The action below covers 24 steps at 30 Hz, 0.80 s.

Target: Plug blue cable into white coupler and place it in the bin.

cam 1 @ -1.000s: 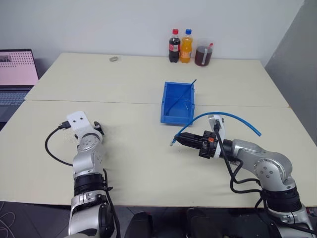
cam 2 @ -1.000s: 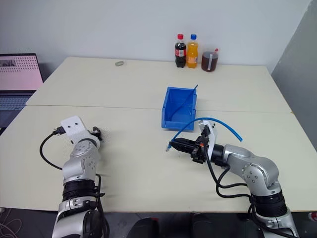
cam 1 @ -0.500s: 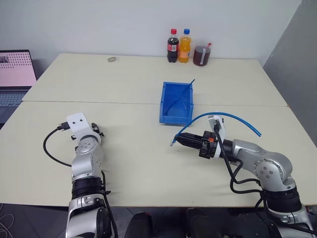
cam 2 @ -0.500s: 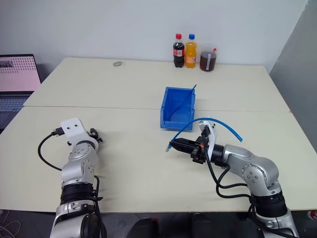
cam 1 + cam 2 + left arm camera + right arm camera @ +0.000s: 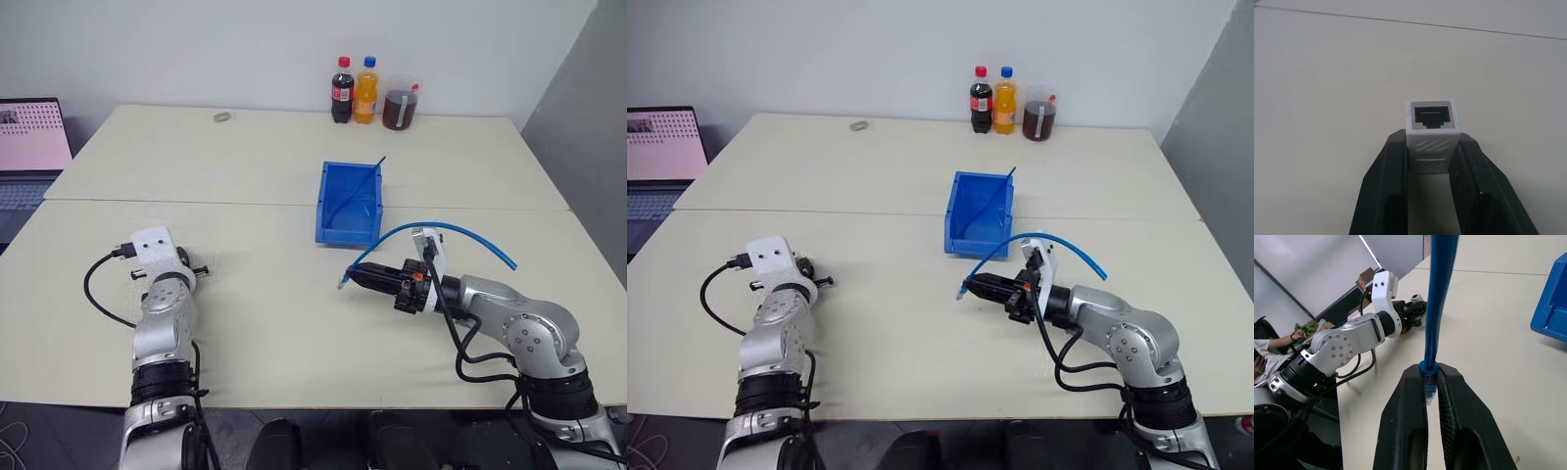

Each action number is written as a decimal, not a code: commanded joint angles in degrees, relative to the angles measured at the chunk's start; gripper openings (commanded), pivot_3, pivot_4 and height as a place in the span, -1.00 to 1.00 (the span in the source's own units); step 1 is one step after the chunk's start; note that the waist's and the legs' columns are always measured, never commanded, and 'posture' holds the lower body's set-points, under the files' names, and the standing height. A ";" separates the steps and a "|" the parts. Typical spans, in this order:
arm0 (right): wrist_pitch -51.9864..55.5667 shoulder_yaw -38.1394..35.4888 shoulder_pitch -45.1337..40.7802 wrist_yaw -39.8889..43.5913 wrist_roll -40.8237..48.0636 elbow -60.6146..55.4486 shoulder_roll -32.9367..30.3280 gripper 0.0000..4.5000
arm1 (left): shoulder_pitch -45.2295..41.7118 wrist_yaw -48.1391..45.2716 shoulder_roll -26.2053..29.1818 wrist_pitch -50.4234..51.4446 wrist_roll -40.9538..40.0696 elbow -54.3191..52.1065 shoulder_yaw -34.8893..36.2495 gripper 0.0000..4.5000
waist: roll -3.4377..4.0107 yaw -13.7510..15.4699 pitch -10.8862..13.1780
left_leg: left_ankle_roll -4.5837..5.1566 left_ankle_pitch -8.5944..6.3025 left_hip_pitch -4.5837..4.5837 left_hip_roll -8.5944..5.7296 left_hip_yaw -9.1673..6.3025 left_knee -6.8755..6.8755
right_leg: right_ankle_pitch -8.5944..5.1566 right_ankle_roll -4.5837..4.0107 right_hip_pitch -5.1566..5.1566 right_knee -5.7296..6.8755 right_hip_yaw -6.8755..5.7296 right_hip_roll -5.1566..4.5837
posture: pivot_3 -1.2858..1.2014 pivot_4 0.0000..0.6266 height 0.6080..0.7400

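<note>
White coupler (image 5: 1431,132) clamped in left gripper (image 5: 1431,161); blue cable (image 5: 1437,303) pinched in right gripper (image 5: 1431,382).

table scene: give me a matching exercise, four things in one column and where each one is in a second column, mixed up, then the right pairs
Things
1. white coupler
2. blue cable
3. bin
4. small grey object

Places
A. standing near the middle of the table, held by nothing
B. pinched near its plug end by the right gripper
C. lying by the table's far edge, left of the three drinks
D. clamped between the fingers of the left gripper, its socket facing outward

Pairs: 1-D, 2-B, 3-A, 4-C
</note>
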 commanded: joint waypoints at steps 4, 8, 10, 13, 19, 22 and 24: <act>-2.56 -1.38 2.72 2.26 -2.08 -6.92 -5.13 -0.98 | 1.77 -30.66 10.73 2.21 -4.85 -13.78 -14.26 -0.65 | -0.01 0.16 0.01 | 0.00 0.00 -0.04 -0.04 -0.03 0.00 | 0.00 0.00 0.00 -0.05 0.01 -0.02 | 0.03 -0.52 1.00; -3.77 -0.59 4.15 2.50 -3.28 -9.32 -6.66 -0.98 | 0.98 -48.83 18.37 0.86 -5.53 -18.19 -24.10 -0.65 | 0.02 -0.07 0.02 | 0.00 0.00 0.00 -0.03 0.05 -0.04 | -0.02 0.00 -0.01 -0.05 0.04 -0.01 | 0.03 -0.52 1.00; -5.22 0.26 4.56 2.60 -5.15 -10.18 -7.17 -0.98 | -0.88 -57.43 21.54 -1.23 -4.22 -18.69 -29.60 -0.65 | 0.05 -0.28 0.04 | 0.01 0.00 0.01 0.00 0.06 -0.05 | -0.03 0.01 -0.05 -0.05 0.05 0.04 | 0.03 -0.52 1.00; -7.17 1.54 4.78 2.77 -7.63 -10.76 -7.34 -0.98 | -3.80 -64.45 23.06 -3.24 -2.86 -17.15 -34.26 -0.65 | 0.06 -0.25 0.05 | 0.01 0.00 0.00 0.05 0.08 -0.04 | -0.17 0.08 -0.10 -0.03 0.09 0.12 | 0.03 -0.52 1.00; -10.73 5.60 4.78 3.64 -12.69 -11.25 -7.26 -0.98 | -7.43 -69.70 22.35 -7.20 1.03 -11.86 -38.40 -0.65 | 0.06 -0.16 0.05 | 0.03 0.00 -0.02 0.05 0.08 -0.02 | -0.26 0.16 -0.11 -0.02 0.11 0.15 | 0.03 -0.52 1.00; -13.40 8.86 3.77 4.46 -16.20 -9.40 -6.48 -0.98 | -7.70 -71.24 22.28 -9.64 2.87 -9.77 -39.46 -0.65 | 0.06 -0.20 0.05 | 0.03 -0.01 -0.02 0.06 0.11 -0.02 | -0.26 0.17 -0.13 -0.02 0.14 0.16 | 0.03 -0.52 1.00; -15.61 11.26 2.74 5.31 -18.81 -7.57 -5.60 -0.98 | -7.90 -72.23 22.04 -11.07 3.98 -8.47 -40.01 -0.65 | 0.06 -0.16 0.05 | 0.03 -0.01 -0.03 0.07 0.11 -0.01 | -0.26 0.17 -0.14 -0.02 0.14 0.16 | 0.03 -0.52 1.00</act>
